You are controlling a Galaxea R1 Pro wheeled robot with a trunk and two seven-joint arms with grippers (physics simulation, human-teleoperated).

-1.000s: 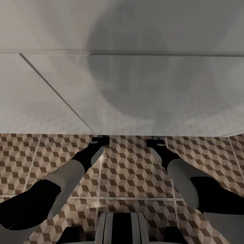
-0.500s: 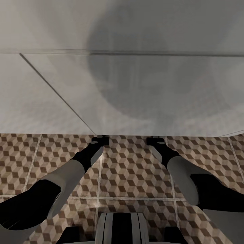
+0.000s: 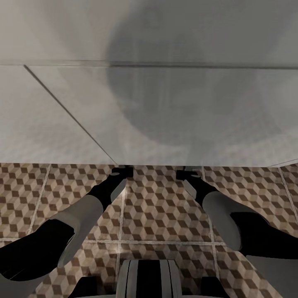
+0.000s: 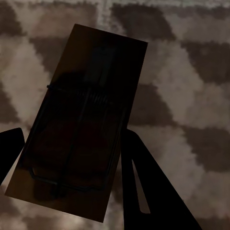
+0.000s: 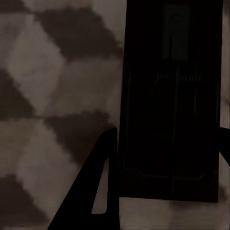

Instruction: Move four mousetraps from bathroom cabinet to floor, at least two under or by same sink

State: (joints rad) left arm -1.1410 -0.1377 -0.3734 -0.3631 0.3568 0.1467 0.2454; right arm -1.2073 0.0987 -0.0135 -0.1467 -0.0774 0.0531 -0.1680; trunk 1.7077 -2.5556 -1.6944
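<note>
Two mousetraps show, each a flat wood board with dark wire. One mousetrap (image 4: 81, 120) sits slanted between the fingers of my left gripper (image 4: 74, 132), both fingertips touching its long edges, just above the bathroom floor (image 4: 191, 72). The other mousetrap (image 5: 170, 105) lies straight between the fingers of my right gripper (image 5: 168, 130), which press its two sides. In the head view the left gripper (image 3: 122, 170) and right gripper (image 3: 186, 171) reach to the lower edge of a broad white body (image 3: 165, 116). I cannot tell whether that body is the bathroom sink. The cabinet is out of view.
Cube-patterned floor tiles (image 3: 161, 215) spread under both arms, with pale grout lines. The white body blocks everything ahead, and a dark seam (image 3: 70, 111) runs across it. My own base (image 3: 149, 281) shows at the bottom.
My right gripper has shifted slightly to the left in the head view. The left arm and the camera have stayed still.
</note>
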